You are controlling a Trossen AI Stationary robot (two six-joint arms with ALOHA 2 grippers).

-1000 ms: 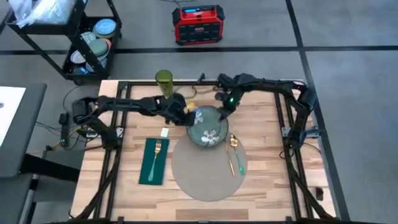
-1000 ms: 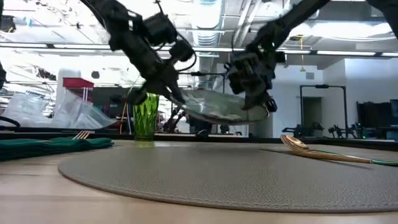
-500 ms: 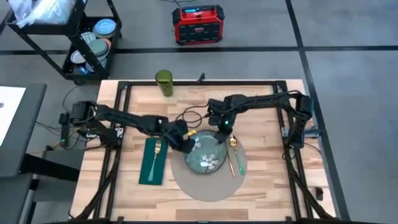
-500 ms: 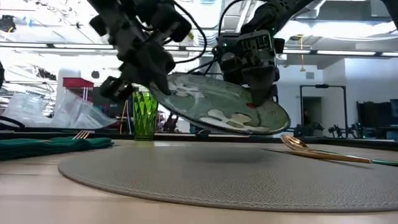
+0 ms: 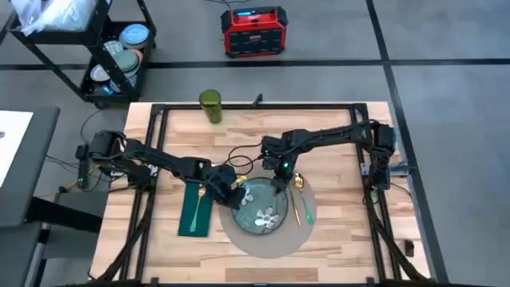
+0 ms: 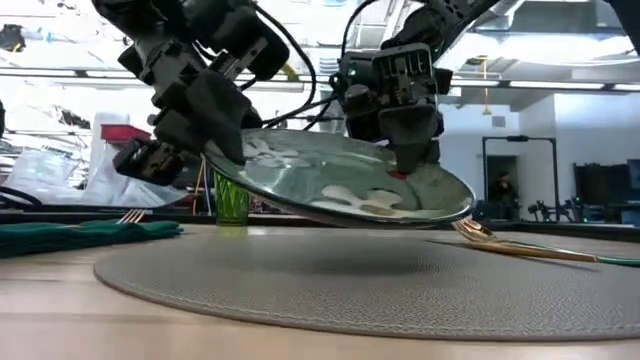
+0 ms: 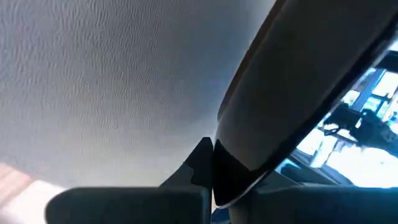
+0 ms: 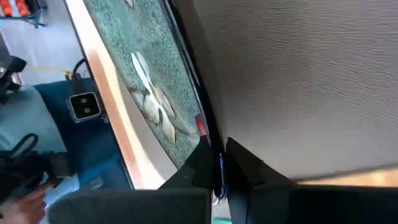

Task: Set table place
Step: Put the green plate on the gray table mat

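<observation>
Both grippers' jaws grasp a green floral plate above the round mat on the plank table.

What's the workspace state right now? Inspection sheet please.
Surface: light wooden plank table, black frame.
Job's things: round grey-beige mat; dark green floral plate held above it, not touching, tilted.
Clutter: green glass tumbler; gold fork on dark green cloth; gold spoon on the mat's right edge.
Grippers: left claw and right claw each shut on the plate's rim.
Cables: loose black cable between the arms.
Surroundings: red box, black cart on floor.
</observation>
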